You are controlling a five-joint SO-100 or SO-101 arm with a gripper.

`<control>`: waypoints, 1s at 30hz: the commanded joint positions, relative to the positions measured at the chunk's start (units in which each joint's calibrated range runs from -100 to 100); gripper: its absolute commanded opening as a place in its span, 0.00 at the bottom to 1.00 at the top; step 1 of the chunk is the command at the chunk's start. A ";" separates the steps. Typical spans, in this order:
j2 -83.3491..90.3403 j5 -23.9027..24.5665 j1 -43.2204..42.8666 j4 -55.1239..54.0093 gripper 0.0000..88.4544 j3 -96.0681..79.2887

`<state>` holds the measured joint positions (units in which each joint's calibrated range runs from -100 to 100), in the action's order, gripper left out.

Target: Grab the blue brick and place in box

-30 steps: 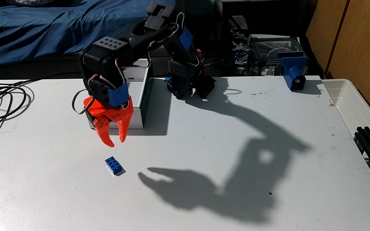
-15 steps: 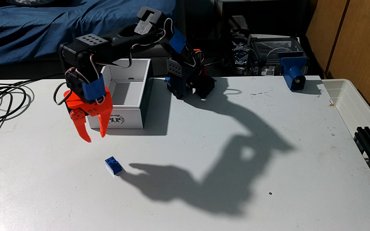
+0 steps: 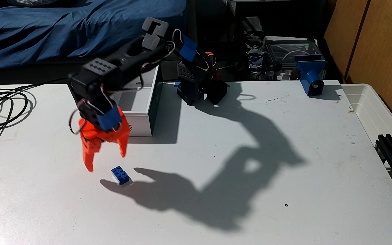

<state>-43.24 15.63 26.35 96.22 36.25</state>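
Note:
The blue brick (image 3: 119,174) lies studs-up on the white table, left of centre in the fixed view. My orange gripper (image 3: 107,163) hangs just above and behind it, slightly to its left, open with nothing between its fingers. One fingertip (image 3: 89,167) reaches lower than the other. The white box (image 3: 140,113) stands open-topped behind the gripper, its dark long side facing right. My arm and gripper cover most of its near short side. The arm's shadow falls across the table to the right and touches the brick.
Black cables (image 3: 4,106) loop at the table's left edge. The arm's base (image 3: 199,89) stands at the back middle, a blue cylindrical mount (image 3: 311,75) at the back right. A translucent tub (image 3: 379,117) runs along the right edge. Bare tabletop lies in front of the brick.
My gripper swung left, then dropped and came forward toward the brick, and its fingers spread wider. The brick and the box stayed where they were.

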 commanded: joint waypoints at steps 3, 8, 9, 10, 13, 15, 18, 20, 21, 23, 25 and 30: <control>0.24 1.92 -2.28 -0.36 0.37 2.43; -0.10 2.55 -3.32 -0.36 0.37 3.32; -0.27 2.55 -3.32 -0.36 0.37 3.41; -0.44 2.55 -3.32 -0.45 0.37 3.41; -0.60 2.44 -3.02 -2.00 0.36 3.23; -0.60 2.18 -2.80 -2.77 0.36 3.14; -0.60 1.97 -2.72 -3.03 0.36 3.23; -0.60 1.92 -2.72 -3.03 0.36 3.23; -0.60 1.81 -2.72 -3.03 0.36 3.23; -0.60 1.18 -2.72 -3.03 0.36 3.14; -0.60 0.81 -2.72 -3.03 0.36 3.05; -0.60 -0.14 -2.72 -3.03 0.36 2.52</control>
<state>-44.43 16.05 23.39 93.59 37.59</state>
